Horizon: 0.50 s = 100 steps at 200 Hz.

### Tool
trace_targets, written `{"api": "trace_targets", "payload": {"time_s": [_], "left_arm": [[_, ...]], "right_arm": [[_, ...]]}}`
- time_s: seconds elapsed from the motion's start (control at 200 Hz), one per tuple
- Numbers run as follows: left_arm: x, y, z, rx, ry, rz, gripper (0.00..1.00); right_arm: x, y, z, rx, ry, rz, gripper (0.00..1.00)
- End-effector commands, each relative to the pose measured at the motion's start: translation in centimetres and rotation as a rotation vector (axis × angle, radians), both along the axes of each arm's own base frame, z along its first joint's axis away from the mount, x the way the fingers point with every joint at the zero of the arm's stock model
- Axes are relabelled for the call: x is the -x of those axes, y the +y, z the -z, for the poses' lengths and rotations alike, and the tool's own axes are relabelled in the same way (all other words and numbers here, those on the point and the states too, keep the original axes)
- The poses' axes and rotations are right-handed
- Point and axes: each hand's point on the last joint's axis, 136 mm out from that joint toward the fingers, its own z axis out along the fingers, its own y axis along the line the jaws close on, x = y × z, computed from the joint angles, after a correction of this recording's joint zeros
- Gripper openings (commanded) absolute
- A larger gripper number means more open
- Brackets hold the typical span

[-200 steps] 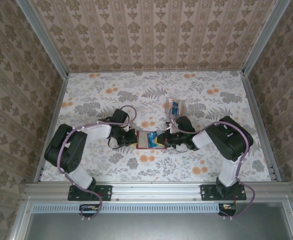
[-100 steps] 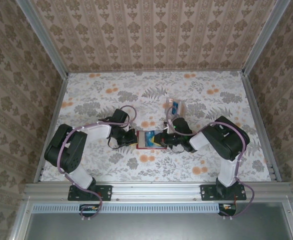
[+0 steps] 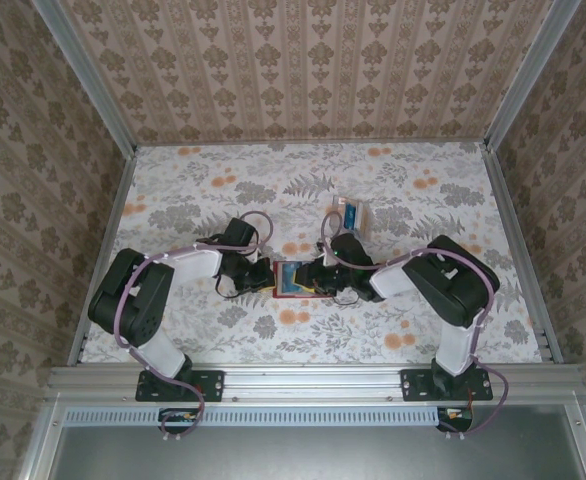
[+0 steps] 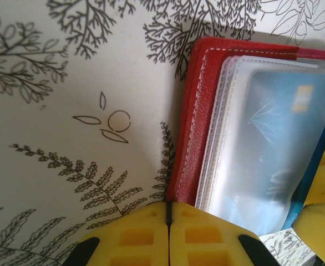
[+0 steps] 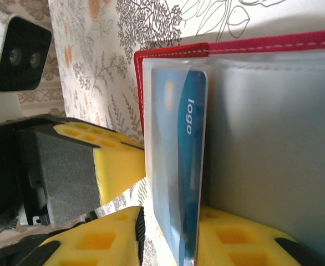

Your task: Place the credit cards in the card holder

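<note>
One blue credit card (image 5: 179, 183) between right fingers (image 5: 234, 244), partly inside red card holder (image 5: 234, 47).

The red card holder (image 4: 189, 127) lies open and flat on the flowery desk (image 4: 68, 83). You can see its stitched edge, with a stack of frosted see-through pockets on top. One blue credit card (image 5: 180, 166), with a white "logo" print and a small gold chip, sits partway in a pocket. Most of it looks milky behind the plastic, and one long edge pokes out bare.

Credit card (image 5: 188, 138) partly in card holder (image 5: 251, 42)
</note>
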Motion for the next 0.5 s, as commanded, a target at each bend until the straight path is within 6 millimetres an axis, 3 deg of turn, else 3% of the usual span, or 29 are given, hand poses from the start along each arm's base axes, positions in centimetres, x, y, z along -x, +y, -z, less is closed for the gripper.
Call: {"api": "trace_targets", "payload": {"time_s": [0.0,0.275,0.39,0.495], "left_arm": [[1.4,0.8,1.5,-0.038,0.053,-0.003,0.06],[1.5,0.4,1.8,-0.030,0.060,0.012,0.06],[1.6,0.5,1.9,-0.033,0.060,0.014,0.06],[1.6,0.5,2.0,-0.029,0.063,0.012,0.06]], "right_arm": [[1.4,-2.1,1.6,0.162,0.040,-0.018,0.33],[1.2,-3.1,1.3,0.282,0.035,-0.044,0.35],[1.0,-2.6,1.4,0.260,0.033,-0.053,0.16],[0.9,-2.0,1.4,0.249,0.043,-0.063,0.10]]}}
